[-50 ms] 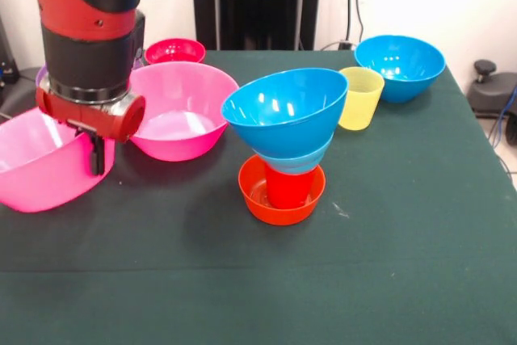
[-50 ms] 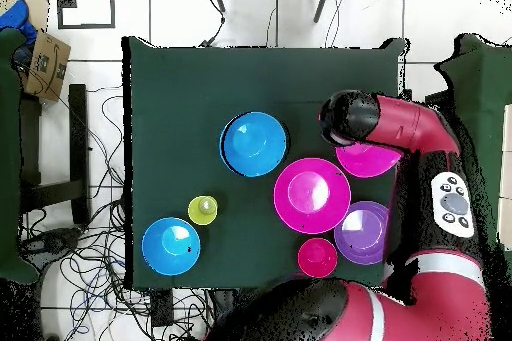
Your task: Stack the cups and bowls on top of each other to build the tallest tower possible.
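Observation:
The tower stands mid-table: a small orange bowl [image 1: 254, 195] holds a red cup [image 1: 288, 187], with a small light-blue bowl [image 1: 297, 161] and a large blue bowl [image 1: 287, 107] on top, tilted down to the left. From above only the blue bowl [image 2: 254, 144] of the tower shows. My gripper [image 1: 97, 155] hangs at the right rim of a large pink bowl [image 1: 36, 163] at the table's left edge. In the overhead view the arm's head covers the gripper and part of that pink bowl [image 2: 372, 162]. A yellow cup [image 1: 359, 98] [image 2: 203, 210] stands alone, upright.
A second large pink bowl [image 1: 178, 111] [image 2: 312, 195] sits just right of the gripper. Behind it is a small red bowl [image 1: 174, 50] [image 2: 317, 257]. A purple bowl [image 2: 361, 232] lies under the arm. Another large blue bowl [image 1: 400, 66] [image 2: 171, 246] sits at the far right corner.

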{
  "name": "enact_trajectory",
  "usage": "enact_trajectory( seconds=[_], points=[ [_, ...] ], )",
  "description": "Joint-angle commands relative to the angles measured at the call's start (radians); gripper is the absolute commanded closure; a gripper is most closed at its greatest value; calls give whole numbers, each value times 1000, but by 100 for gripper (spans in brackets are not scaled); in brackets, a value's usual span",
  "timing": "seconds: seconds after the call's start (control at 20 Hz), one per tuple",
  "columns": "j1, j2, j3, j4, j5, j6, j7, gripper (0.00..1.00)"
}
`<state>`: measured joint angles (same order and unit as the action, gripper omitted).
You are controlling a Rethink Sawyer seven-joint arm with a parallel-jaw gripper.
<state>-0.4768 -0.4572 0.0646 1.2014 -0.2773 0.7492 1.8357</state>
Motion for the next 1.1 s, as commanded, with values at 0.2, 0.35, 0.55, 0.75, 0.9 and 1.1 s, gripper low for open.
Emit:
enact_trajectory(
  seconds=[0.2, 0.35, 0.55, 0.75, 0.9, 1.1],
  points=[
    [90, -59, 89, -179, 8, 344, -102, 100],
    [109, -64, 88, -219, 6, 393, -91, 100],
    [143, -52, 85, -311, -7, 520, -99, 100],
    [182, -48, 71, -371, -29, 605, -99, 100],
    [197, -72, 65, -349, -5, 612, -59, 100],
    [216, -98, 51, -307, 16, 594, -12, 100]
  ],
)
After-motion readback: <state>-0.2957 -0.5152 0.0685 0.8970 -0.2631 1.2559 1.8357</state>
